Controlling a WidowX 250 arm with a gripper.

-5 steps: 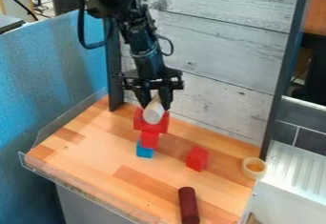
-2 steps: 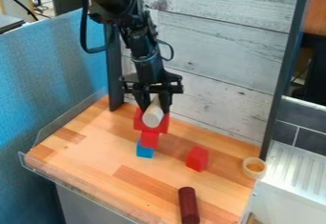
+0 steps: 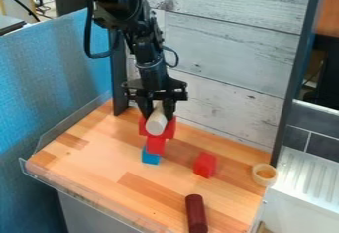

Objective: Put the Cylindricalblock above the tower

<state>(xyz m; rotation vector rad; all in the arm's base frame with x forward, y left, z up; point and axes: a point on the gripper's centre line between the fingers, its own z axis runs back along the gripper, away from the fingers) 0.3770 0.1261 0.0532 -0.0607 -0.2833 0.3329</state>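
A wall of pale gray boards (image 3: 232, 43) stands at the back, between two dark posts. A blue cloth screen (image 3: 56, 78) is on the left. The wood table top (image 3: 99, 177) has a clear edge. At the lower right are a white ridged tray (image 3: 308, 177) and dark gray tiles (image 3: 321, 150).

One fixed camera looks down at a slant across the wooden tabletop (image 3: 99, 187) toward its backboard (image 3: 232, 53).

Black arm (image 3: 151, 58); glossy, bulky upper joint; looped black cables (two); black fingers (image 3: 169, 109).
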